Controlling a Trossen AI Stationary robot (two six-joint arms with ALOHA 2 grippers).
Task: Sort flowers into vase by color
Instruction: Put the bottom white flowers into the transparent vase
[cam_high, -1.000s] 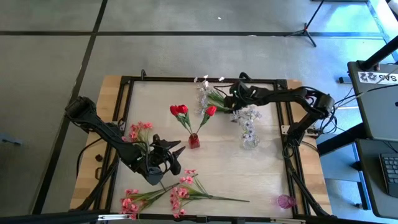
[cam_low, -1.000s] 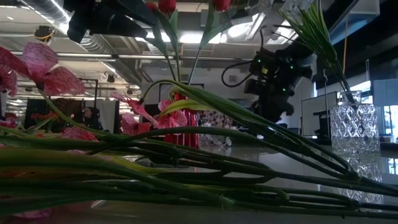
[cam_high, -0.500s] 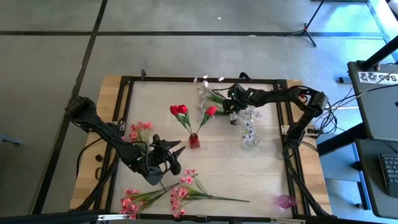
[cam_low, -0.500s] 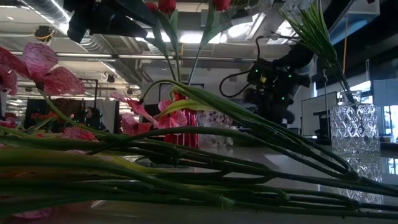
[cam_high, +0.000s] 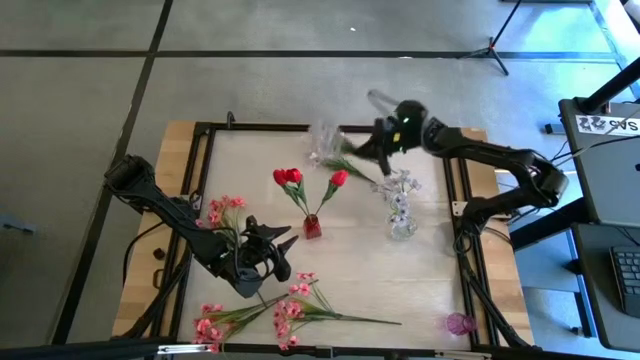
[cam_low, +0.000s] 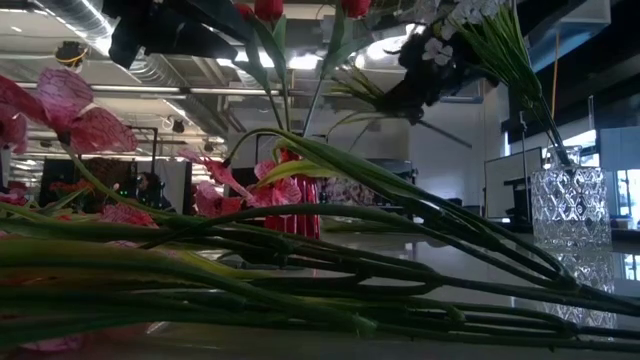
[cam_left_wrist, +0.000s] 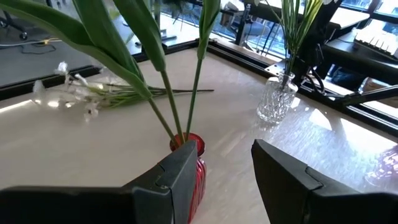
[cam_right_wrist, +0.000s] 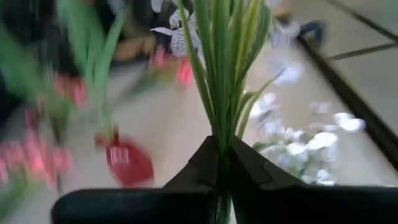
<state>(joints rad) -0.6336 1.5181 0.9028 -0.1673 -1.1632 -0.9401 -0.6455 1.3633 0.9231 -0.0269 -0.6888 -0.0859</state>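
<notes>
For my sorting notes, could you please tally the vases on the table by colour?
Red vase holding red tulips: 1
Clear cut-glass vase holding whitish sprigs: 1
Small pink vase, nothing in it, near the table's corner: 1
Total: 3 vases

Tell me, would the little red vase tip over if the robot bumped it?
Probably yes. The red vase looks small and narrow, while its red tulips stand tall and lean outward, so it seems top-heavy. Looks like ribbed glass, so a fall might crack it.
</notes>
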